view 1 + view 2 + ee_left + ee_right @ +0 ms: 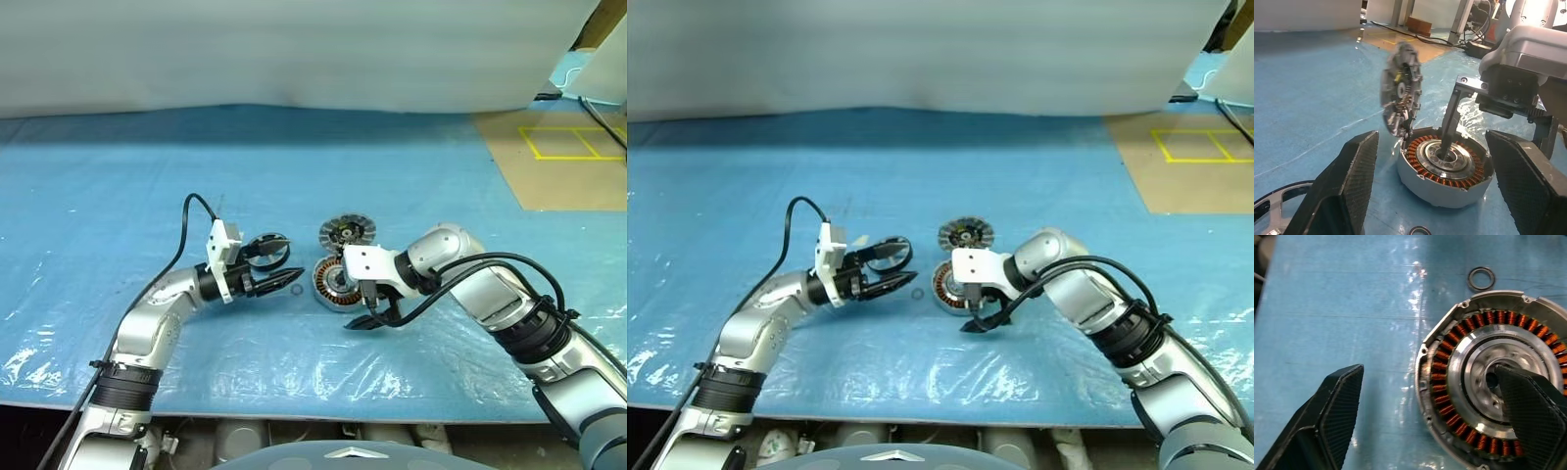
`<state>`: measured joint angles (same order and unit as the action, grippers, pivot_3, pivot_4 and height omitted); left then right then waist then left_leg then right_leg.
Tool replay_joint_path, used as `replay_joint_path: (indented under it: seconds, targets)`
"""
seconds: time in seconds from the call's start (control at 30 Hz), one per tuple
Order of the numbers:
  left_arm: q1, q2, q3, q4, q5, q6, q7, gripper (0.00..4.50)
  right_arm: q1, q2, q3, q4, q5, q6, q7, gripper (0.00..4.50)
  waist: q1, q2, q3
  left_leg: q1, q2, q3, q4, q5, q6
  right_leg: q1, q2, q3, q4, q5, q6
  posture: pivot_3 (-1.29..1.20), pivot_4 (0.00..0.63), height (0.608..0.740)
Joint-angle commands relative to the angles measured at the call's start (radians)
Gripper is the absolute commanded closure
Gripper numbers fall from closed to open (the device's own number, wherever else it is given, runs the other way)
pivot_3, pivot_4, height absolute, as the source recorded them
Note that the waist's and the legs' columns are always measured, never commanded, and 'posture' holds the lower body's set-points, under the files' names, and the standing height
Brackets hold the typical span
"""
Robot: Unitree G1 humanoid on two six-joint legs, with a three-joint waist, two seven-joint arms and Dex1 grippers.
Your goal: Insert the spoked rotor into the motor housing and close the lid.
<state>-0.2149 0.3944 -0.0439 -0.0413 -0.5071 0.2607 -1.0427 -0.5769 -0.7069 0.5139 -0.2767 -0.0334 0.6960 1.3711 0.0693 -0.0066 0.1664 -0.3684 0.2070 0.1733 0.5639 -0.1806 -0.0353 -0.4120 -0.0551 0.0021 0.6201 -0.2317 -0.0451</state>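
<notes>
1. Crinkly blue plastic sheet (118,186) covers the whole work surface, glare spots all over it.
2. Plain white backdrop (294,49) behind.
3. Brown floor (558,166) with yellow tape squares (573,143), far right.

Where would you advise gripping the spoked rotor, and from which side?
Its outer ring, from above: the spoked rotor seems to lie flat on the blue sheet, so one finger could drop between spokes, the other outside.

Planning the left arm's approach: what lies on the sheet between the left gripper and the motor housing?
A small dark ring on the blue sheet, seen in both eye views.
</notes>
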Motion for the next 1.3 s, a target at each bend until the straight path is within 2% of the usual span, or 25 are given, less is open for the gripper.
replay_joint_path:
  seconds: [0.03, 0.33, 0.4, 0.47, 0.53, 0.6, 0.7, 0.9, 1.03, 1.3]
  targets:
    - [-0.010, 0.004, 0.009, -0.016, -0.008, -0.001, 0.000, 0.81, -0.022, -0.034, -0.063, -0.029, 0.069, 0.015, 0.019, 0.10, 0.000, 0.000, 0.000, 0.000, 0.000, 0.000, 0.000, 0.000, 0.000, 0.000, 0.000, 0.000, 0.000, 0.000, 0.000, 0.00, 0.150, 0.740]
    - [0.062, 0.081, 0.020, -0.104, -0.074, 0.087, -0.056, 0.81, 0.007, -0.089, -0.292, -0.155, 0.305, 0.143, -0.017, 0.10, 0.002, 0.000, 0.000, -0.001, 0.000, 0.001, -0.003, 0.000, 0.000, -0.003, 0.001, 0.000, -0.001, 0.000, 0.000, 0.00, 0.150, 0.740]
    - [0.069, 0.103, 0.009, -0.104, -0.063, 0.083, -0.074, 0.81, 0.045, -0.094, -0.344, -0.188, 0.350, 0.160, -0.045, 0.10, 0.003, 0.000, 0.000, -0.001, 0.000, 0.001, -0.003, 0.000, 0.000, -0.003, 0.001, 0.000, -0.001, 0.000, 0.000, 0.00, 0.150, 0.740]
    - [0.079, 0.132, -0.036, -0.089, 0.004, 0.020, -0.111, 0.81, 0.133, -0.096, -0.392, -0.203, 0.326, 0.080, -0.115, 0.10, 0.008, 0.000, 0.000, -0.001, 0.000, 0.001, -0.002, 0.000, 0.000, -0.002, 0.001, 0.000, -0.002, 0.000, 0.000, 0.00, 0.150, 0.740]
    - [0.074, 0.120, -0.062, -0.059, 0.060, -0.024, -0.084, 0.81, 0.200, -0.027, -0.466, -0.187, 0.315, 0.038, -0.245, 0.10, 0.011, 0.000, 0.000, -0.001, 0.000, 0.001, -0.003, 0.000, 0.000, 0.000, 0.000, 0.000, -0.004, -0.001, 0.000, 0.00, 0.150, 0.740]
    - [0.053, 0.092, -0.074, -0.023, 0.106, -0.069, -0.044, 0.81, 0.222, 0.056, -0.556, -0.180, 0.359, 0.113, -0.367, 0.10, 0.008, 0.001, 0.001, -0.001, 0.000, 0.001, -0.003, 0.000, 0.000, 0.000, 0.000, 0.000, -0.006, 0.000, 0.001, 0.00, 0.150, 0.740]
    - [0.031, 0.061, -0.085, 0.014, 0.138, -0.097, -0.024, 0.81, 0.275, 0.102, -0.642, -0.225, 0.415, 0.179, -0.447, 0.10, 0.008, 0.001, 0.001, -0.001, -0.001, 0.001, -0.003, 0.000, 0.000, -0.001, 0.000, 0.000, -0.005, 0.000, 0.001, 0.00, 0.150, 0.740]
    - [0.024, 0.062, -0.150, 0.117, 0.260, -0.217, -0.029, 0.81, 0.321, 0.140, -0.676, -0.302, 0.474, 0.261, -0.587, 0.10, 0.001, 0.002, 0.000, -0.001, -0.001, 0.001, -0.007, 0.002, -0.004, -0.001, 0.001, 0.000, -0.007, 0.000, 0.001, 0.00, 0.150, 0.740]
    - [0.017, 0.058, -0.173, 0.186, 0.309, -0.284, -0.025, 0.81, 0.338, 0.133, -0.683, -0.322, 0.504, 0.279, -0.628, 0.10, 0.005, 0.002, 0.000, -0.001, -0.001, 0.001, -0.007, 0.002, -0.004, -0.001, 0.001, 0.000, -0.008, 0.000, 0.001, 0.00, 0.150, 0.740]
    - [-0.018, -0.018, -0.195, 0.342, 0.355, -0.403, -0.003, 0.81, 0.376, 0.093, -0.669, -0.317, 0.517, 0.258, -0.673, 0.10, 0.011, 0.003, 0.000, 0.001, -0.001, 0.001, -0.007, 0.002, -0.004, 0.002, 0.000, 0.000, -0.010, 0.000, 0.002, 0.00, 0.150, 0.740]
